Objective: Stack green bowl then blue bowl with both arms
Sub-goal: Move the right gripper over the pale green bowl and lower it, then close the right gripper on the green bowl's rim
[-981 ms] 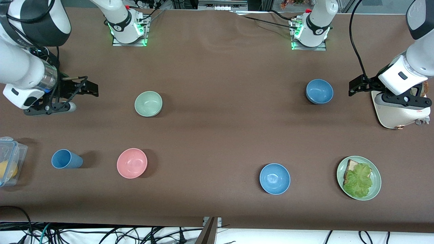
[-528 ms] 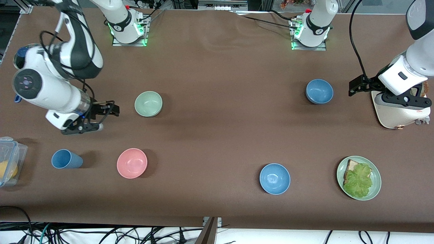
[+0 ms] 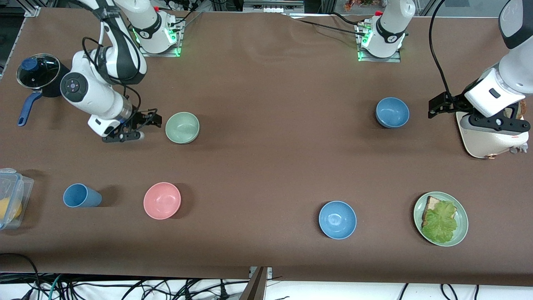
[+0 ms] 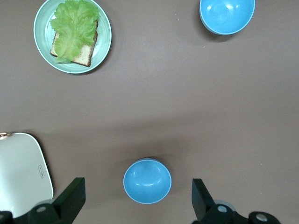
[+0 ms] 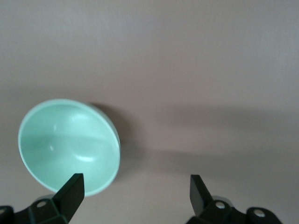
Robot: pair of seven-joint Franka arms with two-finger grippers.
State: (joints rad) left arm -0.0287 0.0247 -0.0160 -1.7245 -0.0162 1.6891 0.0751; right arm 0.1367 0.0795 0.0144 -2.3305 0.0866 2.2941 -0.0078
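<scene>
Nearest the front camera, a brighter blue bowl (image 3: 337, 219) sits beside a green plate (image 3: 461, 231) of bread and lettuce toward the left arm's end, with a pink bowl (image 3: 162, 200) and a blue cup (image 3: 81, 196) toward the right arm's end. Farther from the camera, the green bowl (image 3: 182, 127), pale sage and matte, stands upright and empty on the brown table (image 3: 266, 158). The right gripper (image 3: 153, 119) is just beside it, fingers spread apart, holding nothing. The blue bowl (image 3: 392, 112), dull steel blue, stands upright toward the left arm's end. The left gripper (image 3: 436, 106) waits near it, above the table, fingers apart and empty.
</scene>
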